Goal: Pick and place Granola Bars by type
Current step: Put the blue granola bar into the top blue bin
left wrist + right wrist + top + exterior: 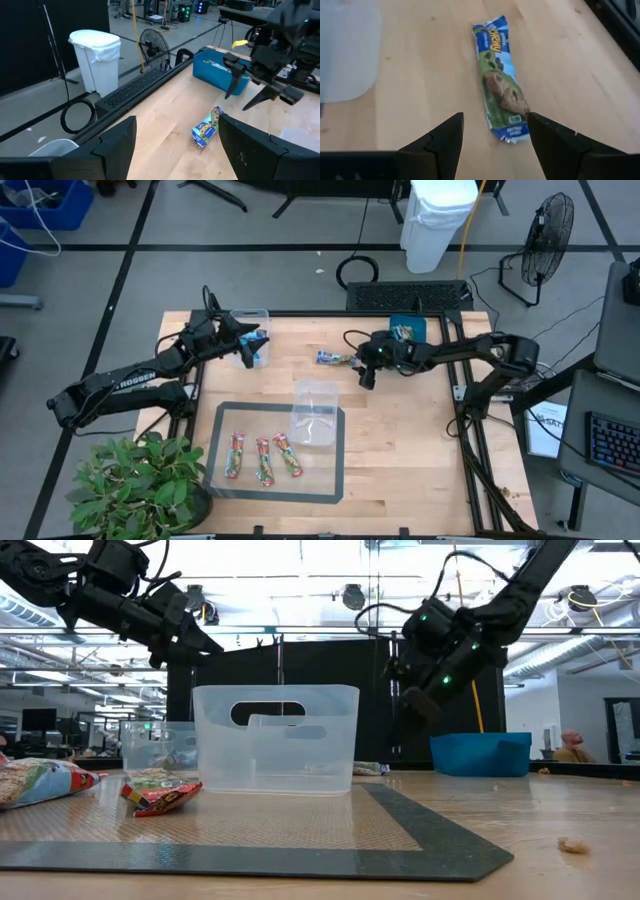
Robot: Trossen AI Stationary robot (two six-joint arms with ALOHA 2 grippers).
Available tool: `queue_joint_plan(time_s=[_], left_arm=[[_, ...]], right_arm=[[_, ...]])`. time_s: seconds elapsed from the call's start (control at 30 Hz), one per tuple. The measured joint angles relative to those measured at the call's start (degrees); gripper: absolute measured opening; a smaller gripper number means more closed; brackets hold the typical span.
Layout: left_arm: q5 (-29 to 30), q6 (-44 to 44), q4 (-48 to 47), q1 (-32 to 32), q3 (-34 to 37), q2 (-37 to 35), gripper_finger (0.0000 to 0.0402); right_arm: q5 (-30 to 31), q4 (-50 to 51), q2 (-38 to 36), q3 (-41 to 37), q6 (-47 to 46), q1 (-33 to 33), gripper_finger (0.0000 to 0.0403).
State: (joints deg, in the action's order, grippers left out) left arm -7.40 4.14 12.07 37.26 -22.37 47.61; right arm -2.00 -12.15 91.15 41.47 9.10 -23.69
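A blue wrapped granola bar (335, 358) lies flat on the bare wood, also seen in the right wrist view (500, 90) and the left wrist view (206, 130). My right gripper (365, 372) hovers above it, open, a finger on either side of its near end (495, 127), touching nothing. Three red-and-green bars (263, 460) lie side by side on the grey mat (335, 480). My left gripper (258, 342) is open and raised over a small clear tub (250, 320) at the table's far left, where something blue shows. Tan-gold bars are not in view.
A larger clear tub (315, 412) stands on the mat's right part. A teal tray (410, 330) sits at the far edge behind my right gripper. A potted plant (130, 485) stands at the near left corner. Bare wood lies to the right of the mat.
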Motion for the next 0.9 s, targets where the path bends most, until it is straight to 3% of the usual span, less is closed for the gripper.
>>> queue_joint_plan(time_s=[0.4,0.7,0.9], left_arm=[[0.0,0.1,-0.2,-0.1,0.0,0.0,0.0278],[0.0,0.2,-0.5,-0.1,0.0,0.0,0.0278],[0.0,0.2,-0.6,-0.1,0.0,0.0,0.0278]], right_arm=[[0.1,0.3,9.6,6.2,0.1,-2.7,0.0212],[-1.2,1.7,10.8,6.6,0.3,-2.6,0.0212],[-1.2,2.6,10.8,6.6,0.2,-2.6,0.0175]])
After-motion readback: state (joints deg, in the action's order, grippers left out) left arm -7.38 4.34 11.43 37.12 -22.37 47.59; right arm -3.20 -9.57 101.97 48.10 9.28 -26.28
